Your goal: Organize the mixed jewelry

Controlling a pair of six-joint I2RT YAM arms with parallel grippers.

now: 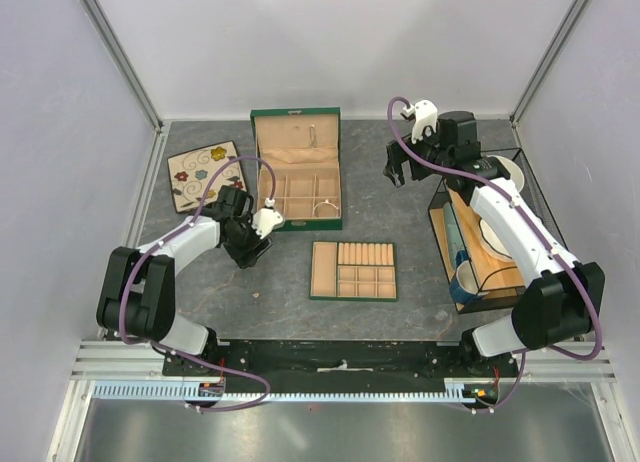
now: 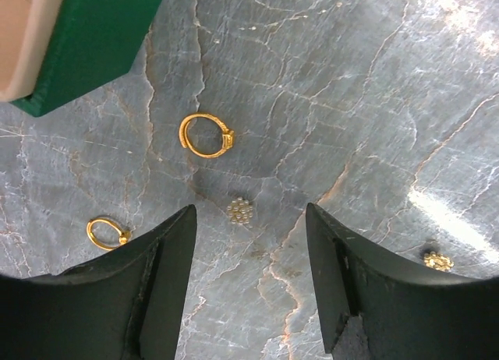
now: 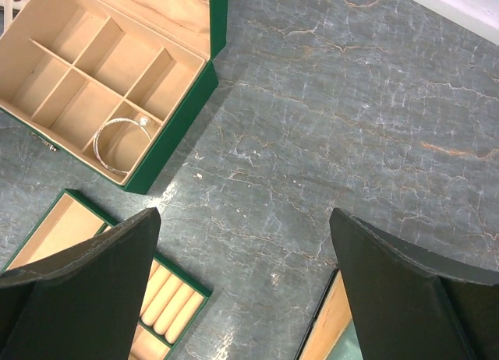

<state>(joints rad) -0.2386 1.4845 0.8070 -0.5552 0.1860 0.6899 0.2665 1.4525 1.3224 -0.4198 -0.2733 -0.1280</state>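
Bangle (image 3: 143, 122) sits in green box (image 3: 175, 118); 2 gold rings (image 2: 228, 139) lie outside.

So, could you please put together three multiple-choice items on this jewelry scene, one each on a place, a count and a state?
1. Where does the silvery bangle lie?
A) on the bare table
B) hooked on a gripper finger
C) in a compartment of the green jewelry box

2. How many gold rings lie on the table in the left wrist view?
A) one
B) two
C) four

3. How is the left gripper?
A) open, holding nothing
B) shut on a ring
C) shut, empty

Answers:
1 C: the bangle sits inside a corner compartment.
2 B: one ring lies near the box corner, and the other lies beside a finger.
3 A: its jaws stand apart above a pearl cluster.
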